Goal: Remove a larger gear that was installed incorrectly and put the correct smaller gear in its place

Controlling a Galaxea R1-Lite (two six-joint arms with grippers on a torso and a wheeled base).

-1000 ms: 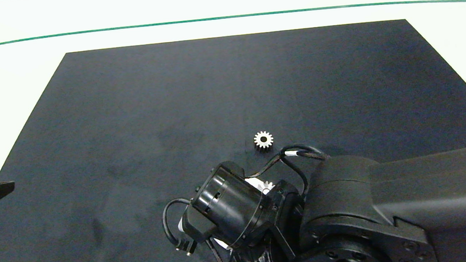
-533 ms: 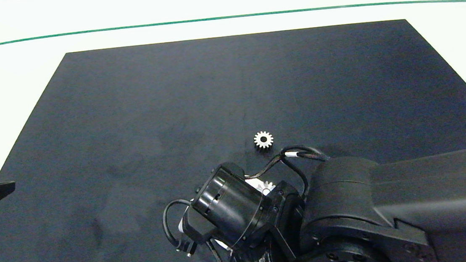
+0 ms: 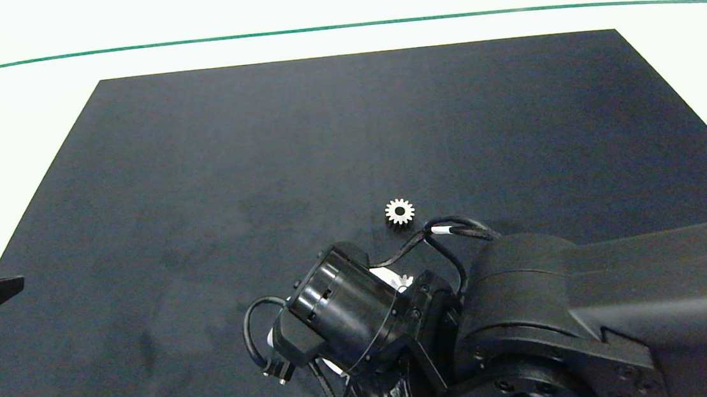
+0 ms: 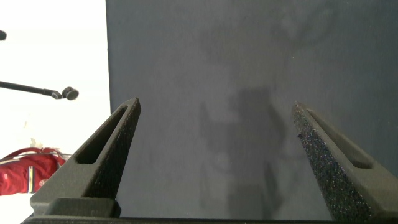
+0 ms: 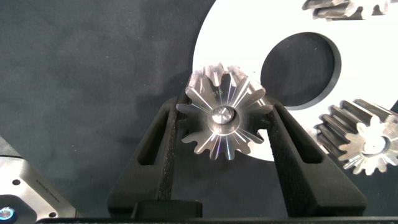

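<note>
Grey foam pads of my right gripper (image 5: 227, 134) press the toothed flanks of the larger gear (image 5: 222, 113) on its white plate (image 5: 245, 43); solid steel, heavy, slippery, so I grip across opposite teeth.

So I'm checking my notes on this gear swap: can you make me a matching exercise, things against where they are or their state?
Things:
1. larger gear
2. smaller gear
3. left pincer
4. white plate

States:
A. lying alone on the black mat
B. open and holding nothing
C. has a round hole
D. between the right pincer's fingers

Pairs: 1-D, 2-A, 3-B, 4-C
</note>
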